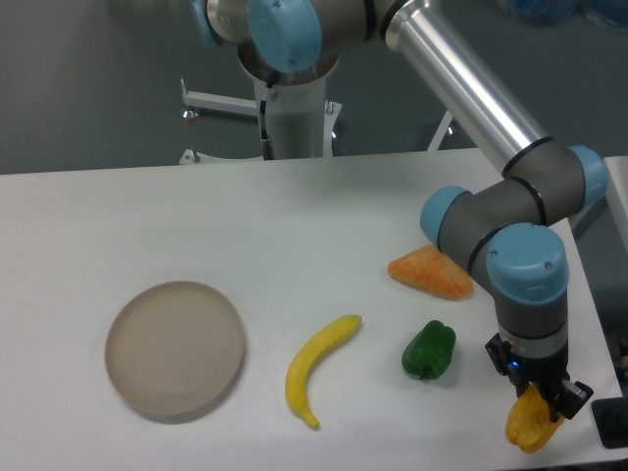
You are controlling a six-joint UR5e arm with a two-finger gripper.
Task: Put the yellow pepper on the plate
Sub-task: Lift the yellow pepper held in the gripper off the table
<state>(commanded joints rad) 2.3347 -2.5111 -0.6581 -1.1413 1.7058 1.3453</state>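
Observation:
The yellow pepper [528, 424] is at the front right, near the table's corner. My gripper [542, 402] points down at a slant over it, its dark fingers on either side of the pepper's top and shut on it. I cannot tell whether the pepper still rests on the table. The beige plate [175, 348] lies flat at the front left, far from the gripper, with nothing on it.
A yellow banana [317, 367] lies between plate and gripper. A green pepper [429, 350] sits just left of the gripper. An orange wedge-shaped lump [430, 272] lies behind it, partly behind the arm's wrist. The table's right edge is close to the gripper.

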